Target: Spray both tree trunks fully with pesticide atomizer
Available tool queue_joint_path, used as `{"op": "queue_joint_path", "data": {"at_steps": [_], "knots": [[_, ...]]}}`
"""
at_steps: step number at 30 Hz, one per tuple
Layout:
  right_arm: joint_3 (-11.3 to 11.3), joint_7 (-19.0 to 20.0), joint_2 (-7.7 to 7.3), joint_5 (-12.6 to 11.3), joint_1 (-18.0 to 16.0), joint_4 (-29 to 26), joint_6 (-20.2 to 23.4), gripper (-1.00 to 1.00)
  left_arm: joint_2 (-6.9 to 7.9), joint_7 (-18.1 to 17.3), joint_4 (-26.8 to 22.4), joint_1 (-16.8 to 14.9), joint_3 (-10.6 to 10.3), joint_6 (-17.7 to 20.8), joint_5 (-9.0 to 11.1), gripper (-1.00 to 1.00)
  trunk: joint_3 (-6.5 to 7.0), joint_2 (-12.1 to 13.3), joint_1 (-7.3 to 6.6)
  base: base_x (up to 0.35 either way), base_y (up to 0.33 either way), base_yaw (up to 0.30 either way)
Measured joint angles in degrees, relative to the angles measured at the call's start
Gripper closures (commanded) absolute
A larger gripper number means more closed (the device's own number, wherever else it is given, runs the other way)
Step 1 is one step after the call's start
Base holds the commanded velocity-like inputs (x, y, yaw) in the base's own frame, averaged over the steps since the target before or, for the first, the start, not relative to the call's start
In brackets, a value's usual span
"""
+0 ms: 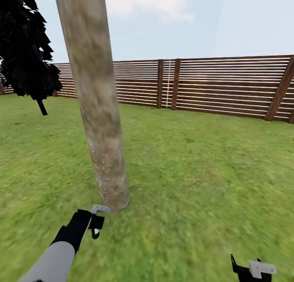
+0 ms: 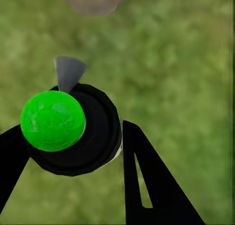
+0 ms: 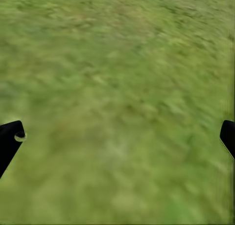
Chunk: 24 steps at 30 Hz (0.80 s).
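A thick grey-beige tree trunk (image 1: 98,106) rises from the lawn just ahead, with small white specks on its lower part (image 1: 104,167). My left gripper (image 1: 96,222) sits low beside the trunk's base, shut on the pesticide atomizer (image 2: 73,129), a black bottle with a bright green round top. Its grey nozzle (image 2: 68,73) points toward the trunk's foot (image 2: 95,0), a short gap away. My right gripper (image 1: 251,269) hangs at the lower right, open over bare grass, its two black fingertips (image 3: 10,142) spread far apart. Both trees are in view.
The grass lawn (image 1: 204,171) stretches to a brown slatted wooden fence (image 1: 212,86) along the back. A thin-stemmed black columnar tree (image 1: 24,49) stands at the far left. Open grass lies to the right of the trunk.
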Motion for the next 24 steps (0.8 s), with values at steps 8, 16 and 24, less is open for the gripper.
{"op": "queue_joint_path", "data": {"at_steps": [8,16,24], "knots": [[0.03,-0.02,0.01,0.00,0.00,0.00,-0.01,-1.00,-0.17,0.45,-1.76,0.95,-0.02,-0.24,2.54,1.00,0.00,0.00,0.00,0.081,-0.273,0.000],[0.03,-0.08,0.01,0.00,0.00,0.00,-0.01,-1.00,-0.23,0.53,-1.97,0.89,-0.13,-0.16,2.62,1.00,0.00,0.00,0.00,0.012,-0.273,0.000],[0.03,-0.16,0.01,0.00,-0.01,0.00,0.00,-1.00,-1.21,0.75,-2.04,0.87,-0.17,-0.40,4.07,1.00,0.00,0.00,0.00,0.070,-0.273,0.000]]}}
